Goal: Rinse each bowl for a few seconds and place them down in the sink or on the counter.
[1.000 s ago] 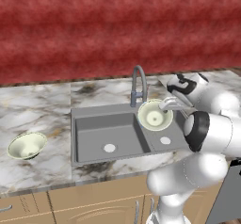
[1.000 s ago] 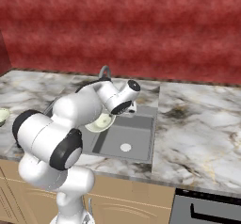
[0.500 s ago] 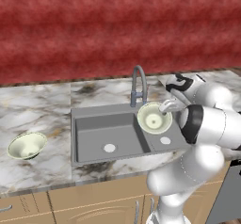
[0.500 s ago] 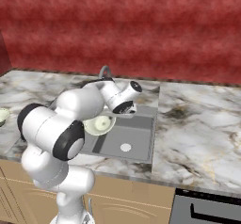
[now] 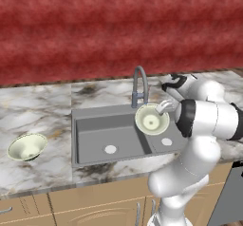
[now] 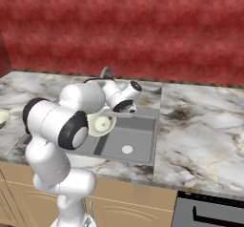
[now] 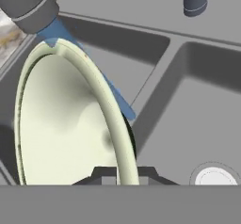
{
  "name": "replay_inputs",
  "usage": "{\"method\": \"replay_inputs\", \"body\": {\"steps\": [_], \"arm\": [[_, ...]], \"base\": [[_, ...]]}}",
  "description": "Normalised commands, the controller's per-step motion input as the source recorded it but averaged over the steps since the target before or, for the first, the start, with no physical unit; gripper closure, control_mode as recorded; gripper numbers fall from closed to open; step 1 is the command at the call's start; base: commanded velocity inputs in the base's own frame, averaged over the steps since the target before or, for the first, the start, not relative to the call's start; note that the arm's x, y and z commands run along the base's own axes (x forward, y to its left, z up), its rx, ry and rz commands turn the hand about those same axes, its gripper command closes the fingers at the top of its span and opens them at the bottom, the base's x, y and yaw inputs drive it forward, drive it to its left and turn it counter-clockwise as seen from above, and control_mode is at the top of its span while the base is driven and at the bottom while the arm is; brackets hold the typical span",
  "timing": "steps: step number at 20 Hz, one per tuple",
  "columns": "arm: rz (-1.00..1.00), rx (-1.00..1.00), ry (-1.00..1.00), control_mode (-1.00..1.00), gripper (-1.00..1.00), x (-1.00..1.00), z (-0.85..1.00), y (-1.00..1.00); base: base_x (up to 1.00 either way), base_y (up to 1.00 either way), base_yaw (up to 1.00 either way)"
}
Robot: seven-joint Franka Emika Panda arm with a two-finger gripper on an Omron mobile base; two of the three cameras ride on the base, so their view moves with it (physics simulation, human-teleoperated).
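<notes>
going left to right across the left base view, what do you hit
bowl on the counter → left drain → faucet → held bowl → robot arm

A mottled red wall (image 5: 95, 30) backs the scene; tan wooden cabinets (image 5: 71, 203) stand below, beside a dark oven (image 6: 209, 211).
</notes>
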Motion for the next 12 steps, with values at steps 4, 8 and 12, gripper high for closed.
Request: {"method": "replay_inputs", "body": {"steps": [4, 8, 12], "arm": [[0.04, 0.0, 0.07, -1.0, 1.0, 0.33, -0.15, 0.07], [0.05, 0.0, 0.05, -1.0, 1.0, 0.24, -0.18, 0.0], [0.05, 0.0, 0.01, -1.0, 1.0, 0.09, -0.21, 0.0]], "base": [[0.0, 0.0, 0.0], [0.0, 0.0, 0.0], [0.0, 0.0, 0.0]]}}
